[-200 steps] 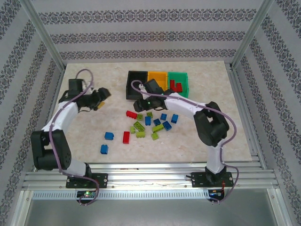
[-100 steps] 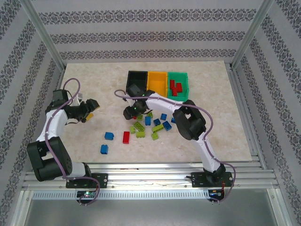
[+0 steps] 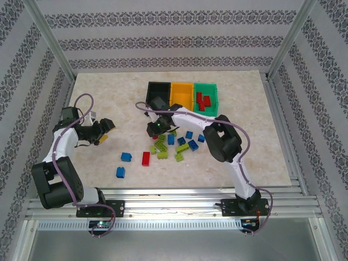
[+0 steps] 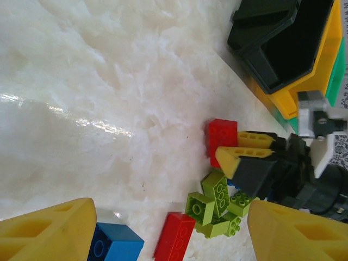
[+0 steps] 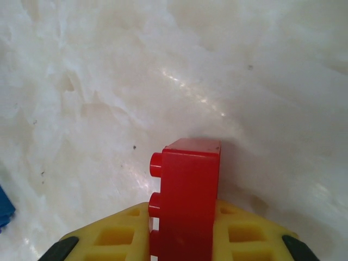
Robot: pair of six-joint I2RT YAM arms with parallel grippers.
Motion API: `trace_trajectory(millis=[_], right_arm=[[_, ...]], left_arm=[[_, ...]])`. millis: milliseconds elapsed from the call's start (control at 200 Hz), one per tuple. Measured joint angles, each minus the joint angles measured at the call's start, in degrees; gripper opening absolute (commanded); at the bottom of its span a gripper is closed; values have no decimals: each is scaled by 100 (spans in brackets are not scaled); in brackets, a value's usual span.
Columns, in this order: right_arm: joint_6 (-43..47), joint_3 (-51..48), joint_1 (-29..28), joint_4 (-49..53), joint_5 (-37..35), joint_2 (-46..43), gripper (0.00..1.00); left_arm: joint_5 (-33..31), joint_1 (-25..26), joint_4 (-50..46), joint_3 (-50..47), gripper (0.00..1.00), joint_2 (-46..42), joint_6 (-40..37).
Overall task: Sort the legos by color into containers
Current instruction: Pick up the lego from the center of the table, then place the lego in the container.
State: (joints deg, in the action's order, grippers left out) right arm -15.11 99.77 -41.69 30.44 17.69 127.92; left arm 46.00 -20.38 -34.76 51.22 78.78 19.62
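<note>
**Top and wrist views: sorting in progress, red brick just grasped.** The right gripper (image 3: 155, 129) is shown lowered at the far edge of the loose pile. Its yellow fingers (image 5: 114, 236) are pressed against both sides of a red brick (image 5: 190, 179), which is pinched with its studs to the left in the wrist view. Whether it has been raised off the table (image 3: 98, 92) cannot be told.

One second earlier this brick lay free, and the gripper was held nearer the bins. Half a second earlier the gripper had been brought down over the brick. A grasp is therefore judged to have just been made.

Over the same interval the left gripper (image 3: 103, 130) has been drawn back toward the table's left side. It is held spread wide with nothing between its fingers, and its camera is turned toward the pile.

Three bins are ranged in a row at the far side: the black bin (image 3: 158, 87), the orange-yellow bin (image 3: 181, 87) and the green bin (image 3: 213, 93). Several sorted red bricks (image 3: 203, 100) are already seen in the green bin, so it is taken as the destination for the held one.

Left on the table are a loose red brick (image 3: 145, 158), two blue bricks (image 3: 126, 156) set apart to the left, and a cluster of lime bricks (image 3: 161, 148) mixed with further blue ones. Most of the sorting is thus judged to remain.
</note>
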Motion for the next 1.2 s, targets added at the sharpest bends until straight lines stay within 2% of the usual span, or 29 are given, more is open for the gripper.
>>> trace_trajectory(millis=[165, 335, 450, 580, 680, 734, 954, 1204], right_arm=[[-232, -638, 627, -313, 142, -992, 20], [-503, -1252, 1788, -817, 151, -2096, 21], [-706, -1427, 2555, -1067, 175, -2247, 22], [-752, -1467, 3036, -1080, 175, -2039, 25], [-763, -1462, 3228, -1032, 221, -1818, 37], [-739, -1432, 3307, -957, 247, -1727, 40], [-614, -1401, 3316, -804, 299, -1696, 42], [-457, -2024, 2723, -754, 326, -2234, 42]], left_arm=[[-11, 0, -7, -33, 74, 0, 2], [-9, 0, -4, -48, 74, 0, 4], [13, 0, 0, -48, 74, 2, 9], [28, 0, -2, -48, 74, 2, 4], [7, 0, -7, -48, 74, 2, 2], [4, 0, -4, -48, 74, 2, 2], [2, 0, -4, -48, 74, 2, 4], [-15, 0, -7, -48, 74, 37, 4]])
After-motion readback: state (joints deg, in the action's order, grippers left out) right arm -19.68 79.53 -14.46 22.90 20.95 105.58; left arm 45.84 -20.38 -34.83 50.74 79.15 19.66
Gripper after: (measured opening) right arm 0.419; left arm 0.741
